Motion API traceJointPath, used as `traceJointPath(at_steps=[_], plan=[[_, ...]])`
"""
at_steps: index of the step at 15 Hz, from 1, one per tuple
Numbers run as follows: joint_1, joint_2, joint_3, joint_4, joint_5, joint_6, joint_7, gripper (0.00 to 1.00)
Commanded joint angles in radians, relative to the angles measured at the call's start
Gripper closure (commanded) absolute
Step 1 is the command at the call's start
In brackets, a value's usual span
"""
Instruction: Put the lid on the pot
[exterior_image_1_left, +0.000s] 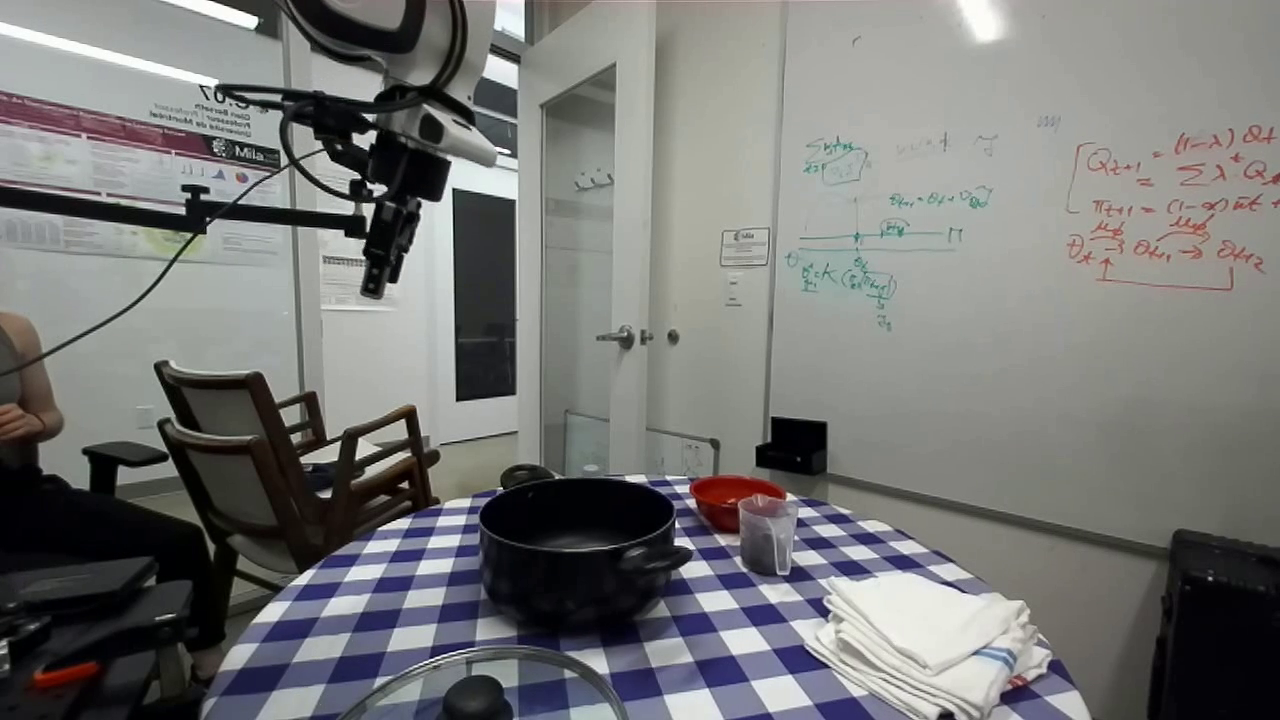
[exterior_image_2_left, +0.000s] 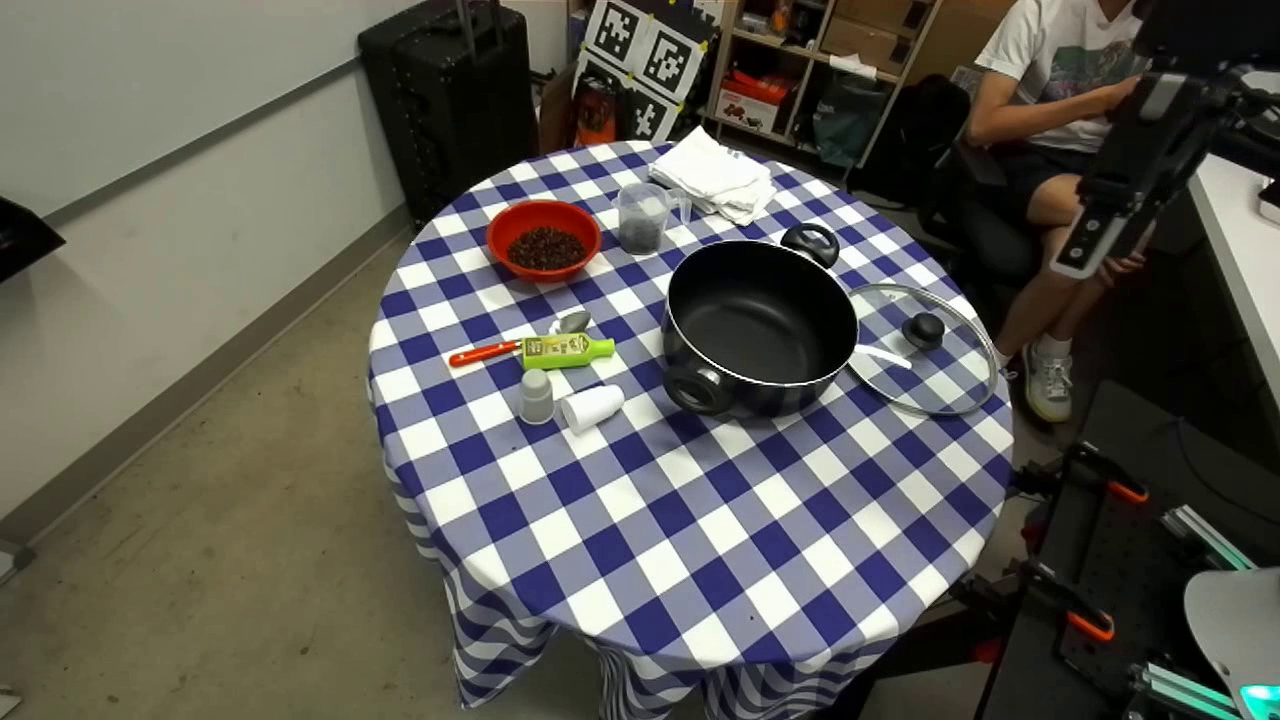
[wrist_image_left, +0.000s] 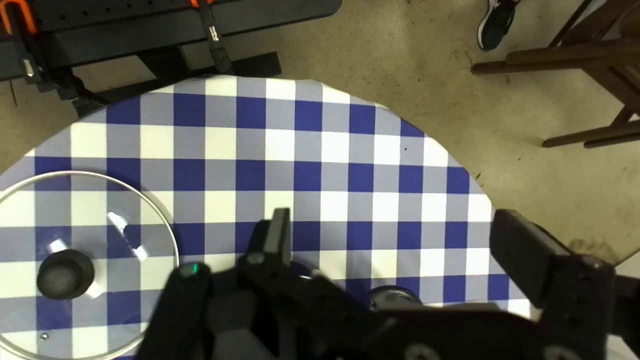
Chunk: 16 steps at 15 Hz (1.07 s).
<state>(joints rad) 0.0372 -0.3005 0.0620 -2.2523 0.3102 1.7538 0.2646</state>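
Note:
The lid, clear glass with a black knob (exterior_image_2_left: 923, 330), lies flat on the table beside the pot in both exterior views (exterior_image_1_left: 477, 697). In the wrist view, the lid (wrist_image_left: 65, 274) is at the left, cut by the frame edge. The black pot (exterior_image_1_left: 575, 585) stands upright and uncovered in both exterior views (exterior_image_2_left: 762, 325); its inside looks empty. In the wrist view, only a pot handle (wrist_image_left: 395, 296) shows; the gripper hides the rest. My gripper (wrist_image_left: 391, 217) is open and empty, high above the table, in both exterior views (exterior_image_1_left: 378, 285) (exterior_image_2_left: 1085, 255).
A red bowl (exterior_image_2_left: 503, 243) of dark beans, a measuring cup (exterior_image_2_left: 641, 225) and folded white towels (exterior_image_2_left: 712, 178) stand near the pot. A green bottle (exterior_image_2_left: 567, 351), an orange-handled utensil (exterior_image_2_left: 485, 354), a shaker (exterior_image_2_left: 536, 397) and a tipped white cup (exterior_image_2_left: 592, 407) lie across from the lid.

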Motion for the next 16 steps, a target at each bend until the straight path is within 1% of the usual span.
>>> traceJointPath(at_steps=[1, 4, 8, 12, 16], plan=[[-0.052, 0.061, -0.029, -0.047, 0.028, 0.133, 0.073, 0.0], [-0.089, 0.123, -0.071, -0.114, 0.07, 0.284, 0.087, 0.0], [-0.131, 0.208, -0.121, -0.192, 0.125, 0.447, 0.128, 0.0], [-0.153, 0.288, -0.151, -0.248, 0.158, 0.603, 0.222, 0.0], [-0.167, 0.361, -0.177, -0.283, 0.247, 0.723, 0.292, 0.0]])
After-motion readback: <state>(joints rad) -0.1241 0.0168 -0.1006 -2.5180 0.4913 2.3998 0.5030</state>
